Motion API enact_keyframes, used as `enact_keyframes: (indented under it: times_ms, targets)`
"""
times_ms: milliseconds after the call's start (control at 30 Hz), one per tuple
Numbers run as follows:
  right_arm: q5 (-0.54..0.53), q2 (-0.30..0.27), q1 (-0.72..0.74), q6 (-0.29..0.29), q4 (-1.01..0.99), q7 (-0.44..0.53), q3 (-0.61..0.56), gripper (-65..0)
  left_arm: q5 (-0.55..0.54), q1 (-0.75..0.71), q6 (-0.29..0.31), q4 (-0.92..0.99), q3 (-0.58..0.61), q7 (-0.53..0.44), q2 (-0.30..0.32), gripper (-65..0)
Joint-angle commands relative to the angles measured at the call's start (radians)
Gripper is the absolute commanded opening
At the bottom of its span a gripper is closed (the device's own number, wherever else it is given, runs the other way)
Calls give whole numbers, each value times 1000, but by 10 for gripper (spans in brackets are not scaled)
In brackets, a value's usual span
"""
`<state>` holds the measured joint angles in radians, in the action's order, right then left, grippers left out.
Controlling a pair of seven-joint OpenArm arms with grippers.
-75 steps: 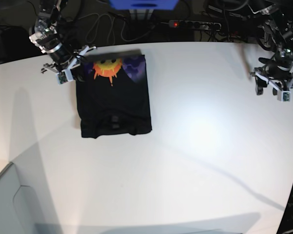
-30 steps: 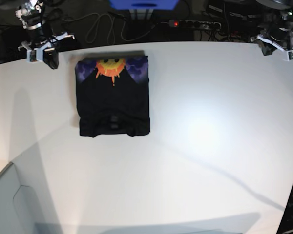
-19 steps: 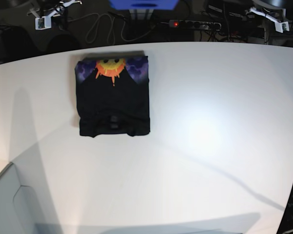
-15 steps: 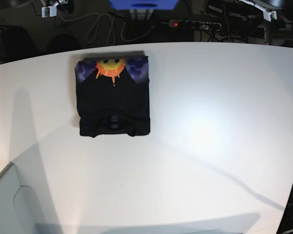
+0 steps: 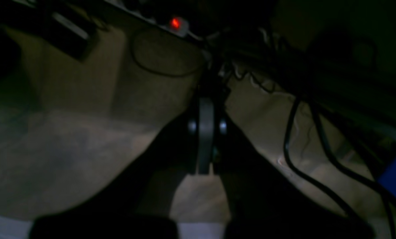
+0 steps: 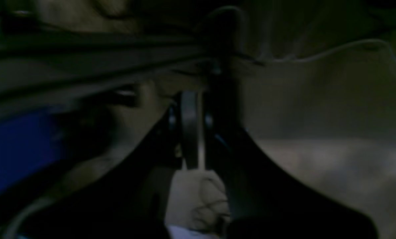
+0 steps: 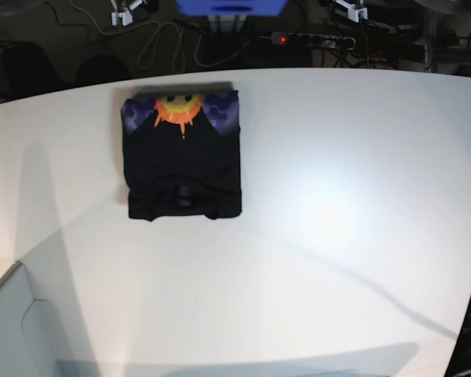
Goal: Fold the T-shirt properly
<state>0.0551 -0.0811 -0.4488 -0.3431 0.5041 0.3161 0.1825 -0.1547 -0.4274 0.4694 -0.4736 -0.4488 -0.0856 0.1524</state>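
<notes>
T-shirt (image 7: 182, 155) laid folded in a neat rectangle on white table (image 7: 337, 196), sun print shown at far edge, left hand (image 5: 204, 109) and right hand (image 6: 189, 113) pressed together, nothing held, raised off the table over dark cables.

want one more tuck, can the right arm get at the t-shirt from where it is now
Probably yes: nothing lies on or around the T-shirt, but the shut right gripper is pulled back beyond the table's far edge.
</notes>
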Motion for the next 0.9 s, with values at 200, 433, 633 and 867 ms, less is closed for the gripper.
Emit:
enact_keyframes:
  times_ms: [200,433,633,867]
  targets:
    - [12,-4,104,411,-233,110,-226,-650,-4,114,4,151,227,-46,54,-650]
    - [12,10,112,666,-243,107,-285,-650,-4,137,-114,174,379,-46,51,-650]
    - [12,40,104,668,-243,107,-283,-650,-6,135,-185,174,434,-44,46,-650]
    - [12,66,103,668,-244,107,-285,-650,-6,134,-188,175,460,-44,46,-650]
